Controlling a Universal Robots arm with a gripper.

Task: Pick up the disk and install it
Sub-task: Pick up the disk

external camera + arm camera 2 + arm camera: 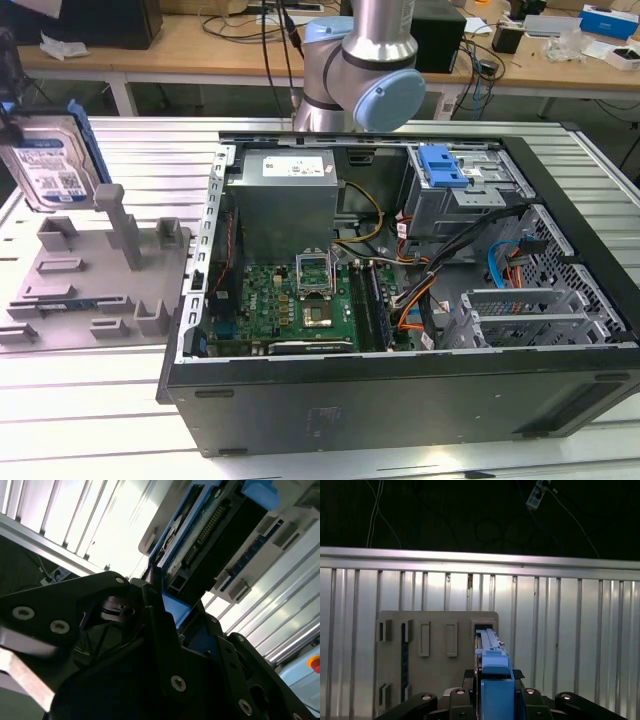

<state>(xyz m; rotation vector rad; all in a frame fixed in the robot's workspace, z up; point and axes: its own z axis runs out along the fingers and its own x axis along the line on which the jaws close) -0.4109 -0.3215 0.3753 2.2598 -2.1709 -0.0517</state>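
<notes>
Gripping disk (45, 165), hand (494, 676) above grey fixture (90, 285), beside open computer case (400, 390).

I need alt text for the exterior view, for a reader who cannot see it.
The disk is held upright above a grey fixture plate at the exterior view's left. An open computer case lies beside the plate on a ribbed metal table.

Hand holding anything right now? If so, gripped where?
Yes: the hand holds the disk upright, clamped across one edge of its blue frame.
</notes>
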